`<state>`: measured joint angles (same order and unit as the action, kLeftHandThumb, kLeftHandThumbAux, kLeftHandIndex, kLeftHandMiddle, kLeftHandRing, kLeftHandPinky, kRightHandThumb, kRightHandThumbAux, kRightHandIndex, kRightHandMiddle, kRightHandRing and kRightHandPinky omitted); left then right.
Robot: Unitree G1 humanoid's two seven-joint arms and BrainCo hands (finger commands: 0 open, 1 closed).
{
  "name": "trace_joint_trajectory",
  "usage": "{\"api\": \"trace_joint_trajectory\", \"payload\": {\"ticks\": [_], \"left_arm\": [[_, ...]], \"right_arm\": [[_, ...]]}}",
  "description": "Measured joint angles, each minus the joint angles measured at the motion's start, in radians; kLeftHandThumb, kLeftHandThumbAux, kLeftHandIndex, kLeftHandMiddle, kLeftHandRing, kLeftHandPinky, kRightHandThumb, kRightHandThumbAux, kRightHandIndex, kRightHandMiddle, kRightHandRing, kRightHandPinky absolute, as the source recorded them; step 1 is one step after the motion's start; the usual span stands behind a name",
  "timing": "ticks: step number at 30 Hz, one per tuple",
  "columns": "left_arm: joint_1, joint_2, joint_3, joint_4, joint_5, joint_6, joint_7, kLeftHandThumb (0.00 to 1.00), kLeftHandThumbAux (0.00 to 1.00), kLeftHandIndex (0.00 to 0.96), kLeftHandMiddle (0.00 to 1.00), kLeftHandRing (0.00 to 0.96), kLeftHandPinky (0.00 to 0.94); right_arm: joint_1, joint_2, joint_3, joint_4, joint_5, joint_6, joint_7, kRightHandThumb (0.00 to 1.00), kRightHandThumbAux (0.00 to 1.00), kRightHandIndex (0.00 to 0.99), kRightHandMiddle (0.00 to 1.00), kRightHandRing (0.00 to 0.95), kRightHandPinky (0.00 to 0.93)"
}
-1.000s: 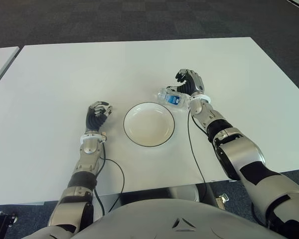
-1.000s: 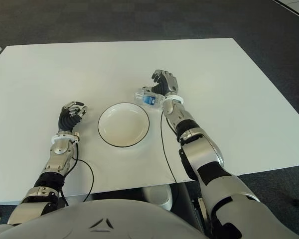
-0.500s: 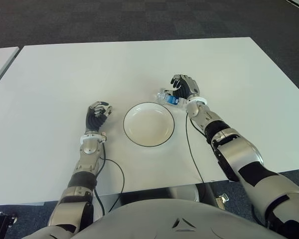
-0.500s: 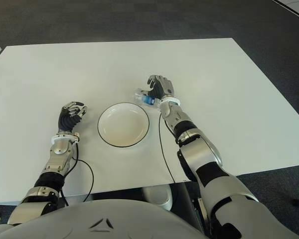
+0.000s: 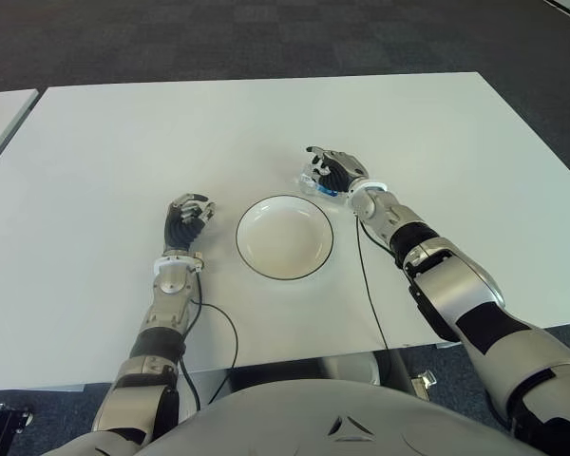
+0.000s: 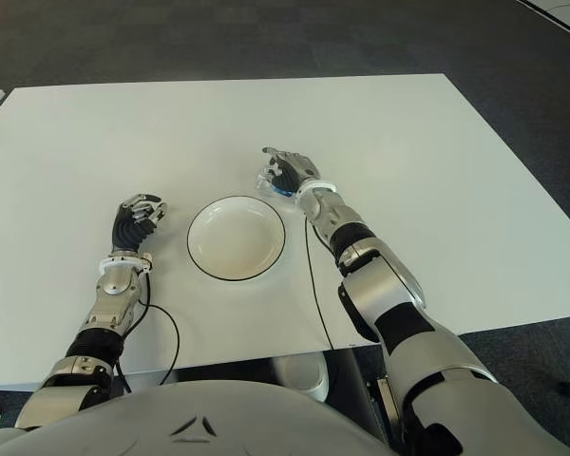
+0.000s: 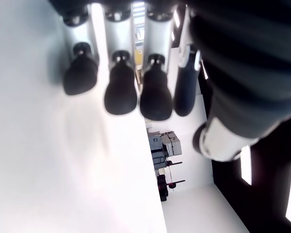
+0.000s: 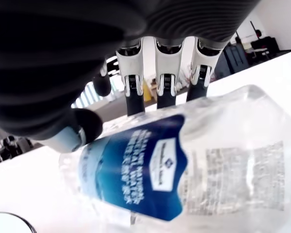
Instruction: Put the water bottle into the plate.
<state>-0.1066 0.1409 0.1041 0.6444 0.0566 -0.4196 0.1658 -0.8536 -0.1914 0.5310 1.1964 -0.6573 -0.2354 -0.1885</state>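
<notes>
A clear water bottle (image 5: 313, 180) with a blue label (image 8: 136, 174) lies on its side on the white table (image 5: 123, 142), just beyond the right rim of the white, black-edged plate (image 5: 284, 237). My right hand (image 5: 332, 169) hovers over the bottle, palm down. Its fingers (image 8: 166, 77) reach past the bottle's far side without wrapping it, and the thumb stands off to one side. My left hand (image 5: 186, 217) shows left of the plate with its fingers (image 7: 121, 92) curled and nothing in them. The plate holds nothing.
Black cables trail from both wrists across the table: one (image 5: 370, 294) right of the plate, one (image 5: 223, 332) near the front edge. A second white table's corner (image 5: 0, 109) shows at far left. Dark carpet surrounds the table.
My right hand has swung leftward and tipped down over the bottle, now covering most of it. The bottle, the plate and my left hand have stayed put.
</notes>
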Motion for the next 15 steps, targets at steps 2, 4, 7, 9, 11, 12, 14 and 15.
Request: {"api": "trace_joint_trajectory", "payload": {"ticks": [2, 4, 7, 9, 11, 12, 14, 15], "left_arm": [[0.001, 0.000, 0.000, -0.004, 0.000, 0.005, 0.000, 0.707, 0.719, 0.438, 0.765, 0.756, 0.753], [0.001, 0.000, 0.000, -0.009, 0.000, 0.013, 0.000, 0.707, 0.719, 0.438, 0.763, 0.755, 0.751], [0.002, -0.001, 0.001, -0.013, -0.001, 0.020, 0.000, 0.707, 0.718, 0.438, 0.759, 0.752, 0.751], [0.001, -0.001, 0.003, -0.011, -0.003, 0.022, 0.000, 0.707, 0.718, 0.438, 0.760, 0.753, 0.757], [-0.003, -0.001, 0.005, -0.003, -0.007, 0.019, 0.000, 0.707, 0.718, 0.438, 0.760, 0.754, 0.760], [-0.005, -0.001, 0.006, 0.003, -0.007, 0.017, 0.000, 0.707, 0.718, 0.439, 0.761, 0.755, 0.761], [-0.007, -0.001, 0.006, 0.007, -0.007, 0.013, 0.000, 0.707, 0.718, 0.439, 0.763, 0.756, 0.763], [-0.008, -0.001, 0.006, 0.008, -0.007, 0.012, 0.000, 0.707, 0.718, 0.439, 0.764, 0.757, 0.763]], "right_arm": [[-0.004, 0.003, 0.006, -0.002, -0.005, 0.017, 0.015, 0.463, 0.453, 0.005, 0.003, 0.004, 0.014], [-0.011, 0.004, 0.013, -0.005, -0.008, 0.034, 0.035, 0.476, 0.427, 0.002, 0.001, 0.002, 0.007], [-0.019, 0.004, 0.022, -0.007, -0.013, 0.053, 0.057, 0.500, 0.377, 0.000, 0.000, 0.000, 0.002], [-0.024, 0.006, 0.031, -0.007, -0.017, 0.071, 0.074, 0.520, 0.347, 0.000, 0.000, 0.000, 0.000], [-0.027, 0.012, 0.035, -0.005, -0.020, 0.087, 0.092, 0.533, 0.333, 0.000, 0.000, 0.000, 0.000], [-0.027, 0.016, 0.037, -0.003, -0.021, 0.096, 0.101, 0.544, 0.323, 0.000, 0.000, 0.000, 0.000], [-0.028, 0.024, 0.037, 0.000, -0.021, 0.114, 0.113, 0.554, 0.313, 0.000, 0.000, 0.000, 0.000], [-0.029, 0.025, 0.037, 0.001, -0.021, 0.122, 0.118, 0.558, 0.309, 0.000, 0.000, 0.000, 0.000]]}}
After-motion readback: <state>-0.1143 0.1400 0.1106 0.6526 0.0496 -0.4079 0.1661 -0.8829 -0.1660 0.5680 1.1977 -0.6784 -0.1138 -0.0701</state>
